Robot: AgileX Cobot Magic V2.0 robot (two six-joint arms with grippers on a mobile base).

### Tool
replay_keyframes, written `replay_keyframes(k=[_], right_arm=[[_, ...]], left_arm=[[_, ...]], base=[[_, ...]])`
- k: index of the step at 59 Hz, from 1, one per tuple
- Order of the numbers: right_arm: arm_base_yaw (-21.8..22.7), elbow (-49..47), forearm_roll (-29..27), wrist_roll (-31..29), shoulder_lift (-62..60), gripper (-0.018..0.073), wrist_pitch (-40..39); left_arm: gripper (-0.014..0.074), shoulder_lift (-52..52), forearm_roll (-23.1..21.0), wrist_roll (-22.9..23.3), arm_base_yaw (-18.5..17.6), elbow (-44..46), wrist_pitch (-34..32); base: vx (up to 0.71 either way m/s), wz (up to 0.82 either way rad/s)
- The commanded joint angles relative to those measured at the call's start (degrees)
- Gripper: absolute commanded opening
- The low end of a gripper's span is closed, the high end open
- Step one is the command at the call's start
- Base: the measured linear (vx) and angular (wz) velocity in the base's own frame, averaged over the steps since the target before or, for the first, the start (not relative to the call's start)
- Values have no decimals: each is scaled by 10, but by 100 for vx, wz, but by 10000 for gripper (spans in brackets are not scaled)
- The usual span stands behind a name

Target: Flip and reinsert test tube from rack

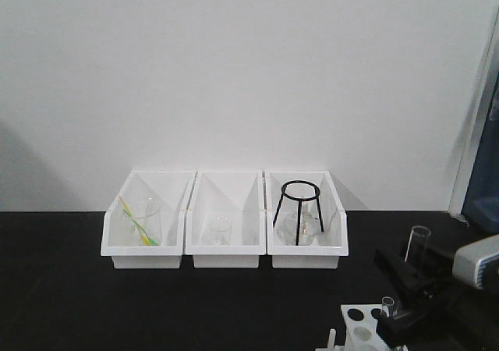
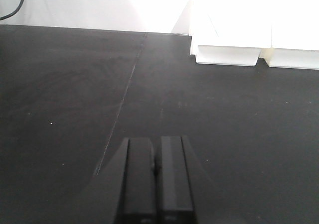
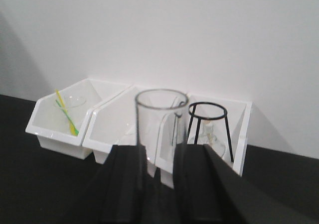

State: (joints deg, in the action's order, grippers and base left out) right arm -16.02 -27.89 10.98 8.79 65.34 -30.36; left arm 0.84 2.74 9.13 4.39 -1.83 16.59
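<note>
My right gripper (image 1: 412, 271) is shut on a clear test tube (image 1: 419, 243) and holds it upright, mouth up, above the table at the lower right. In the right wrist view the tube (image 3: 162, 119) stands between the two black fingers (image 3: 130, 179) of the gripper (image 3: 160, 157). The white rack (image 1: 360, 325) sits at the bottom edge, just left of and below that gripper. A second tube (image 1: 387, 305) stands in it. My left gripper (image 2: 156, 147) is shut and empty above the bare black table.
Three white bins stand in a row at the back by the wall. The left bin (image 1: 145, 225) holds a beaker with yellow-green sticks, the middle bin (image 1: 226, 225) a small beaker, and the right bin (image 1: 307, 225) a black wire tripod over glassware. A seam (image 2: 122, 102) runs across the black tabletop.
</note>
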Motion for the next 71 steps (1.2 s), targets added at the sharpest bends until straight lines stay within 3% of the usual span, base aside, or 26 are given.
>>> replay_keyframes(k=[1,7,14,27,39,45,56,67,71], right_arm=[[0,-50,3,-2,-21,153,-10],[0,-72,13,-6,-22,153,18],[0,-81,79,-56,-22,153,54],[0,-81,194,-201,-22,154,67],[0,-81,289,-385,-22,154,106],[0,-81,328,-450,-22,155,117],[0,-81,383,-502,-22,155,131],[0,-81,387,-499,-22,155,132],[0,-81,363,-473,-22,155,132]], left_arm=[[-6,7,-2,0,-4,0,-50],[-6,7,-2,0,-4,0,-50],[-6,7,-2,0,-4,0,-50],[-6,7,-2,0,-4,0,-50],[-6,7,-2,0,-4,0,-50],[-6,7,-2,0,-4,0,-50],[-6,7,-2,0,-4,0,-50],[-6,7,-2,0,-4,0,-50],[-6,7,-2,0,-4,0,-50]], base=[[0,0],[0,0],[0,0],[0,0],[0,0],[0,0],[0,0],[0,0],[0,0]])
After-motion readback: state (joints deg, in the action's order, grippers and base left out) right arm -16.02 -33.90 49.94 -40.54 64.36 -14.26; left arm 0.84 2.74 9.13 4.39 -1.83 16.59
